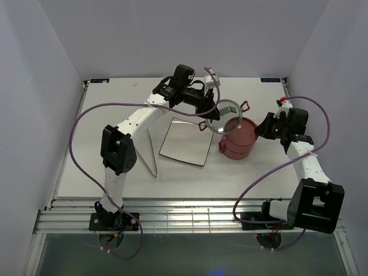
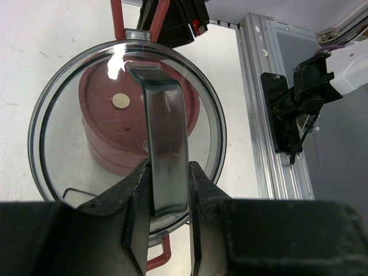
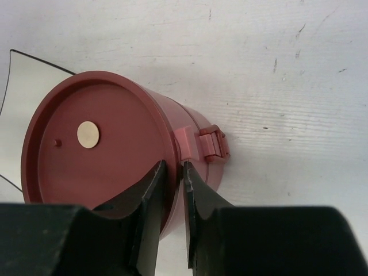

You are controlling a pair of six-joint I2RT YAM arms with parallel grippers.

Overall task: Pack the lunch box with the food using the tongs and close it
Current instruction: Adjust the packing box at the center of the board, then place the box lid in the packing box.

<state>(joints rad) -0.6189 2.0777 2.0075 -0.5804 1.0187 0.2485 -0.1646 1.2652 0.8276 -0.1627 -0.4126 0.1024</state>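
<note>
The lunch box [image 1: 238, 141], two dusty-red bowls stacked with a flat red disc lid on top, stands right of the square plate. My left gripper [image 2: 168, 172] is shut on the dark handle of the round see-through top lid [image 2: 69, 149], which hangs just above and left of the box [image 2: 109, 144]. My right gripper [image 3: 172, 172] reaches in from the right, its jaws pinched on the box's upper rim [image 3: 98, 144] beside a small side handle [image 3: 210, 144]. The tongs [image 1: 151, 152] lie on the table left of the plate. The food is out of view.
The square mirror-like plate [image 1: 185, 141] lies at the table's middle. Red clasps [image 2: 118, 17] hang from the top lid's edges. A slatted metal rail [image 1: 190, 215] runs along the near edge. White walls close in the sides and back. Purple cables loop off both arms.
</note>
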